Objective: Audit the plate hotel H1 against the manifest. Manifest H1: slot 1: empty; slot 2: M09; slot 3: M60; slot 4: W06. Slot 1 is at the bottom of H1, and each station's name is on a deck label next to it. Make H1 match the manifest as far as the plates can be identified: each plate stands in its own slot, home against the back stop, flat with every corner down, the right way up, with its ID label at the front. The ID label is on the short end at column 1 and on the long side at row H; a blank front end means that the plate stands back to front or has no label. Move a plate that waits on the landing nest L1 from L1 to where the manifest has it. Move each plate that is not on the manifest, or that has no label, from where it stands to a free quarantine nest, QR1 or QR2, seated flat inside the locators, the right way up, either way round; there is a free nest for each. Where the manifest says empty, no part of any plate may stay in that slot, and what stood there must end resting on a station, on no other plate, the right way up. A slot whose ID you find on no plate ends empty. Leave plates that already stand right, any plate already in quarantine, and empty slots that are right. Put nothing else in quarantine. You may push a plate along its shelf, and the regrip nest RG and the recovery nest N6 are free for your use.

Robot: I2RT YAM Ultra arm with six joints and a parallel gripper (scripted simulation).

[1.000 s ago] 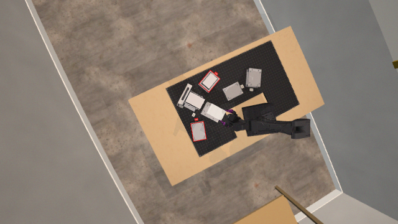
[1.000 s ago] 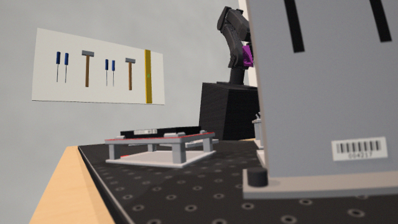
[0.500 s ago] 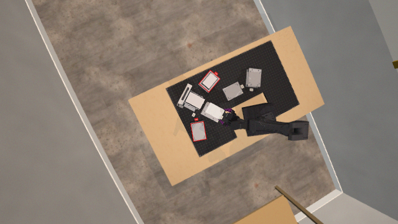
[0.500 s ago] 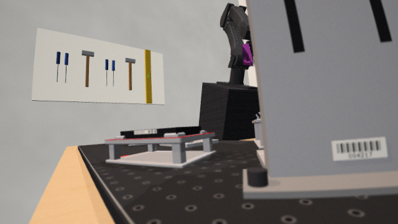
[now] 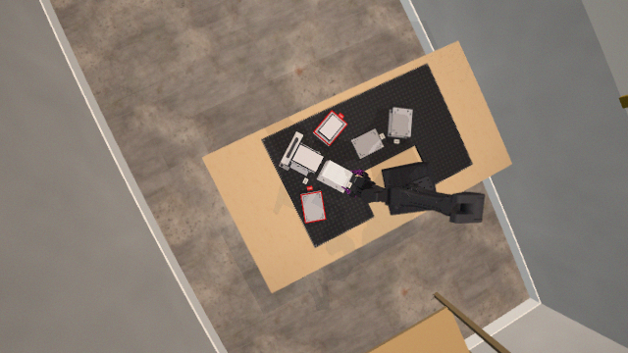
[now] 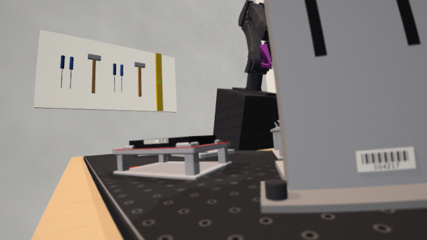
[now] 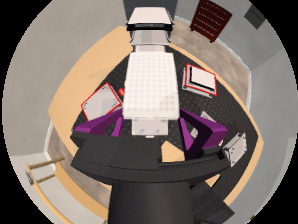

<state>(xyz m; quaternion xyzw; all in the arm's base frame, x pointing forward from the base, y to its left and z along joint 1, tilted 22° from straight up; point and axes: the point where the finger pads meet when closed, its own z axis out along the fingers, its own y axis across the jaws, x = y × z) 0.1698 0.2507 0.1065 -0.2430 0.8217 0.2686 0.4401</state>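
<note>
My gripper is shut on the long sides of a white plate with a pale well grid. It holds the plate just above a grey nest, whose near end shows beyond the plate. The hotel H1 stands beyond; a plate with a white top and a black edge shows in it. Its lower slots are hidden. A black-sided, white-topped plate rests on a red-rimmed nest; its label is too blurred to read.
The other red-rimmed nest holds no plate. Two grey stations stand toward the right of the dark deck, with no plate seen on them. The arm's black base block stands at the table edge.
</note>
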